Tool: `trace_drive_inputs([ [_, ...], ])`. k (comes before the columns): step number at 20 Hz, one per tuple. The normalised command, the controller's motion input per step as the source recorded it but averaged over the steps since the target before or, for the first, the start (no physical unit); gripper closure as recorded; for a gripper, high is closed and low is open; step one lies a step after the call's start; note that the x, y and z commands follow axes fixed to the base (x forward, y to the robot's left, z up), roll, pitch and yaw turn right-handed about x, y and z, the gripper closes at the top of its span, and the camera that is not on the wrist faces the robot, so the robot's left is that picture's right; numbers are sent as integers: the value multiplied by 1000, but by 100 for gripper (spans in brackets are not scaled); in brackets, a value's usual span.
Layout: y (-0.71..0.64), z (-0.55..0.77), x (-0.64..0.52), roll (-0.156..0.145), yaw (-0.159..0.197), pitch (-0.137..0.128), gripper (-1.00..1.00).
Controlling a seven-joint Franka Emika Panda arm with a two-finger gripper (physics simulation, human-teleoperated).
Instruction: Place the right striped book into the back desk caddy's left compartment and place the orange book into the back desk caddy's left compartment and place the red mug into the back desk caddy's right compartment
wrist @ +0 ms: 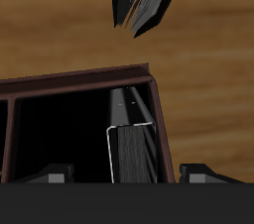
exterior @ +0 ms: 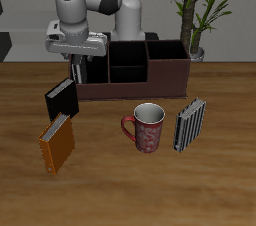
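Hand [exterior: 78, 68] over caddy [exterior: 140, 90] left compartment [wrist: 60, 129], fingers spread wide, gripping nothing. Striped book [wrist: 132, 154] stands between them, already inside by looks of it. Orange book [exterior: 57, 146] next imo: 7 o'clock from hand, toward surface [exterior: 120, 195] front, standing tilted. Heads up, black book [exterior: 60, 98] sits in between.

The gripper [exterior: 80, 70] hung at the upper left of the frame, over the end of the back desk caddy [exterior: 135, 82]. Below it stood a black book [exterior: 61, 100] and the orange book [exterior: 57, 145]. The red mug [exterior: 146, 128] sat centre frame, a striped book [exterior: 190, 123] just beside it.
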Motion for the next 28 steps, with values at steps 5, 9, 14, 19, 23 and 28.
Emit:
trace_drive_inputs([
  [5,5,190,45,-17,1,-45,-100],
  [9,56,118,94,-3,22,-34,-100],
  [14,120,243,192,-16,18,-39,-100],
  [19,39,341,250,-55,37,-79,-100],
  [23,173,283,328,-17,5,-26,-100],
  [28,228,174,289,-28,31,-46,-100],
])
